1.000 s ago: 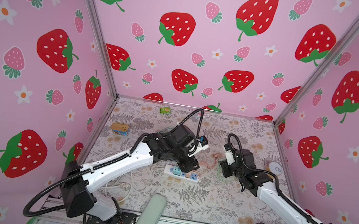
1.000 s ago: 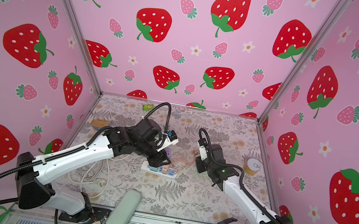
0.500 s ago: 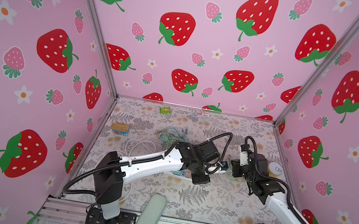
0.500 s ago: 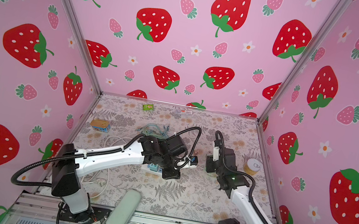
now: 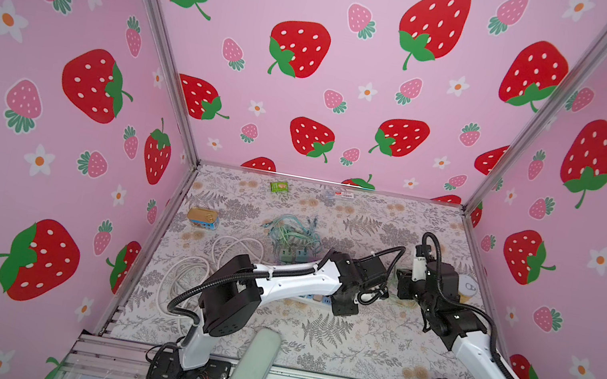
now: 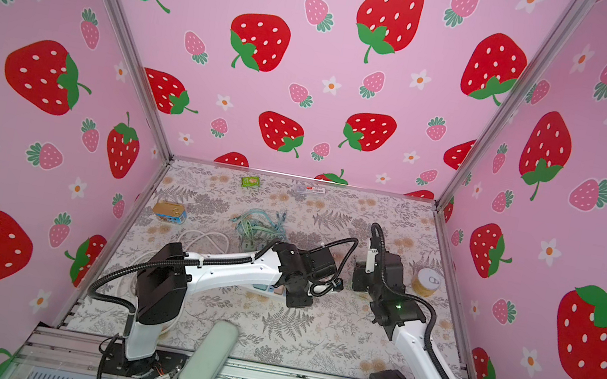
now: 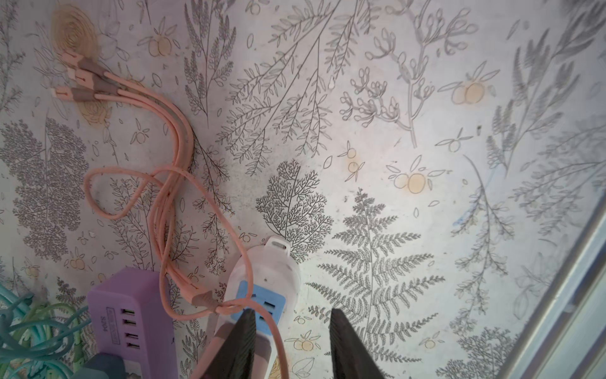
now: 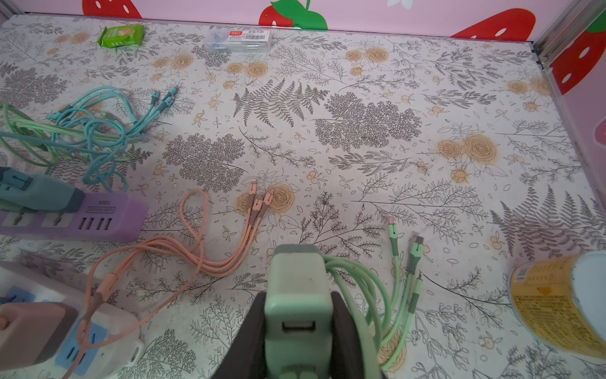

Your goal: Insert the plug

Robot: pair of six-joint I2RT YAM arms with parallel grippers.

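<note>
The plug (image 8: 297, 295) is a pale green charger block with green cables (image 8: 377, 295) trailing from it, and my right gripper (image 8: 296, 315) is shut on its sides above the mat. In both top views that gripper (image 5: 405, 286) (image 6: 360, 276) hangs right of the middle. The white power strip (image 7: 262, 272) (image 8: 108, 328) has blue sockets and a pink charger (image 8: 32, 328) plugged in. My left gripper (image 7: 292, 328) (image 5: 344, 309) stands open over the strip's end. One of its fingers (image 7: 244, 344) is above the blue sockets and the strip's edge and a pink cable show between them.
A purple power strip (image 7: 131, 311) (image 8: 72, 216) lies beside the white one. Pink cable (image 7: 164, 197) loops over the white strip and onto the mat. Teal cables (image 5: 290, 232), a yellow can (image 5: 467, 289) (image 8: 557, 305), a tin (image 5: 203, 219), a white cord (image 5: 195, 264) and a grey case (image 5: 254, 363) lie around.
My left arm has swung right and down over the white strip's end, and its jaws have narrowed. My right arm has drawn to the right with the plug still in it.
</note>
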